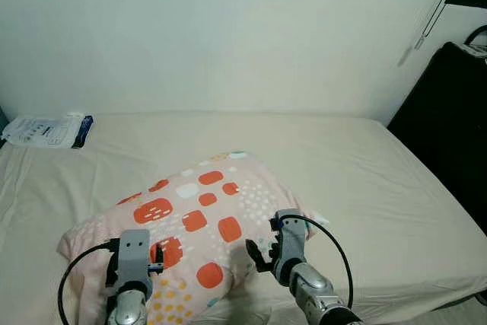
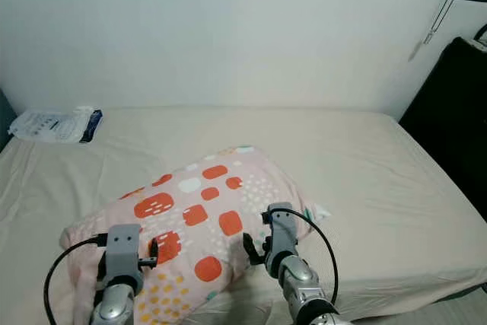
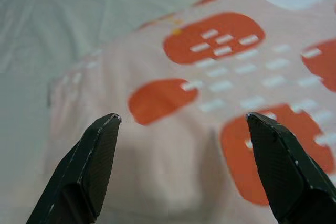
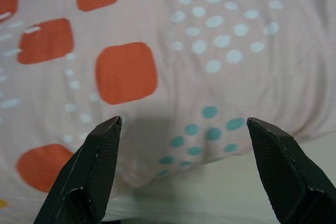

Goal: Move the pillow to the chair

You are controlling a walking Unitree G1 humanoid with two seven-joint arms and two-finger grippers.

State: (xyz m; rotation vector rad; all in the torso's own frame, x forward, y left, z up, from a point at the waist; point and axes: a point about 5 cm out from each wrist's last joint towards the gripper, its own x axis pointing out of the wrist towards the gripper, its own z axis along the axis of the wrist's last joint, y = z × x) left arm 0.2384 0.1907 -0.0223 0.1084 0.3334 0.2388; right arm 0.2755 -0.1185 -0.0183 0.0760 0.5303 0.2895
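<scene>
The pink pillow (image 1: 194,222) with orange squares lies on the bed (image 1: 365,180), on the near part of the beige sheet, a little to my left. My left gripper (image 3: 181,121) hovers just over its near left corner with the fingers wide apart, holding nothing. My right gripper (image 4: 181,121) is at the pillow's near right edge, also spread wide and empty. A white packet (image 1: 47,130) lies at the far left corner of the bed, well apart from the pillow.
</scene>
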